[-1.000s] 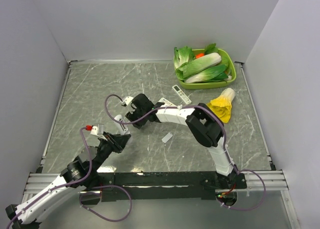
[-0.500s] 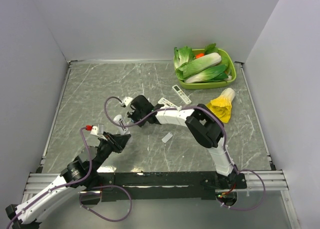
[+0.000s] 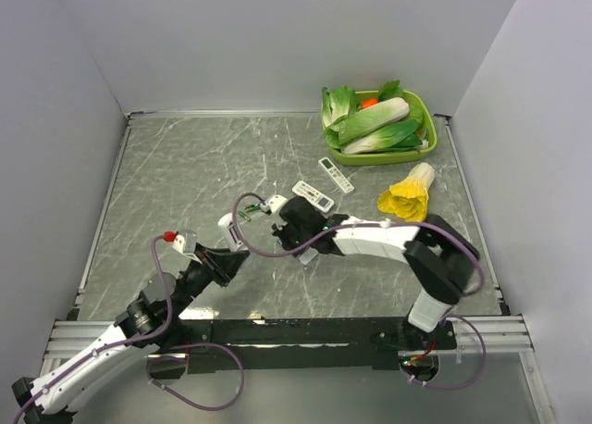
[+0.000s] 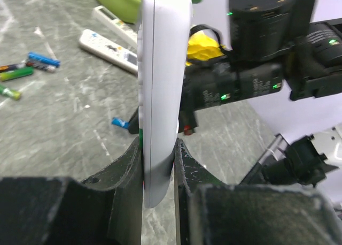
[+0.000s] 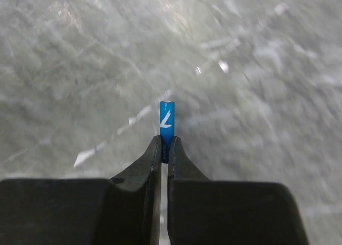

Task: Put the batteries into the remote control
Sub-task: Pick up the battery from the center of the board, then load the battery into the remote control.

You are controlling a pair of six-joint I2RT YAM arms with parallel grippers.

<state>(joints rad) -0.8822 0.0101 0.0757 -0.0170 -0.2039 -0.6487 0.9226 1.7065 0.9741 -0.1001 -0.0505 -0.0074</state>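
My left gripper (image 4: 158,143) is shut on the remote control (image 4: 163,68), a slim white body held edge-on and upright between both fingers. In the top view the remote (image 3: 226,228) sticks up from the left gripper (image 3: 231,255) at the front left. My right gripper (image 5: 165,140) is shut on one end of a blue battery (image 5: 166,119), which points straight out from the fingertips above the table. The left wrist view shows that battery (image 4: 119,122) just left of the remote's edge. More batteries lie on the table: a blue one (image 4: 43,59) and green ones (image 4: 16,74).
Two longer white remotes (image 3: 313,195) (image 3: 336,174) lie behind the right wrist. A green tray (image 3: 427,144) of leafy vegetables stands at the back right, with a yellow-leafed cabbage (image 3: 407,198) in front of it. Walls enclose the table on three sides.
My right gripper has moved right and nearer, away from the remote, and shut on a blue battery. The left arm has shifted slightly, still holding the remote.
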